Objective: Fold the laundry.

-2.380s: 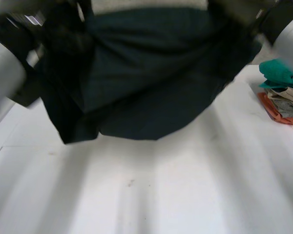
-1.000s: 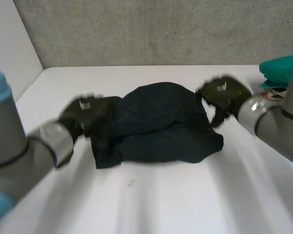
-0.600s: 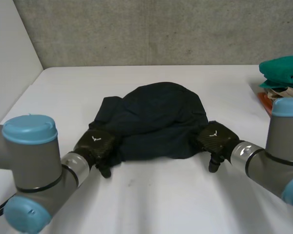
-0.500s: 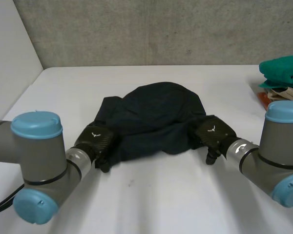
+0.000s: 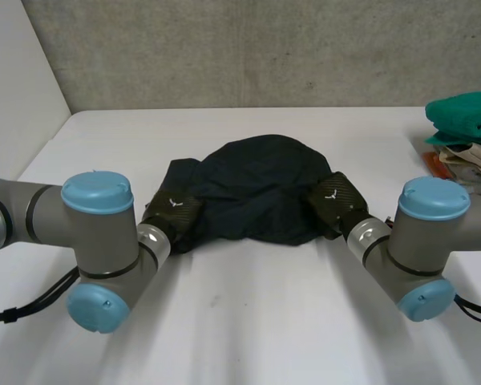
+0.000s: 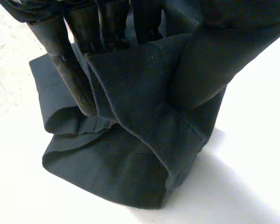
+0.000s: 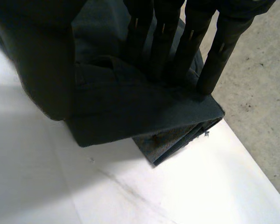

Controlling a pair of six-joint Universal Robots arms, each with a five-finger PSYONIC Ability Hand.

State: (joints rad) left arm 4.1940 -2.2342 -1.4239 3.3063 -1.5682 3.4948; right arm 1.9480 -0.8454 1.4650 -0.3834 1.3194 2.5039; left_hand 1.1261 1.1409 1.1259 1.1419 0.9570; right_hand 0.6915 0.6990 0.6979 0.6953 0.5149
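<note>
A dark navy garment lies bunched in a rounded heap in the middle of the white table. My left hand is at its near left corner. In the left wrist view a fold of the garment is wrapped over the fingers and pinched against the thumb. My right hand is at the near right corner. There its straight fingers lie on a folded edge of the garment, with the thumb uncovered across from them.
A stack of folded clothes, green on top with beige and orange below, sits at the table's right edge. A grey wall runs along the back and a white wall along the left. Bare table lies in front of the garment.
Both hands lowered the garment from the air, laid it on the table and ended at its two near corners. The left hand's fingers closed on the cloth.
</note>
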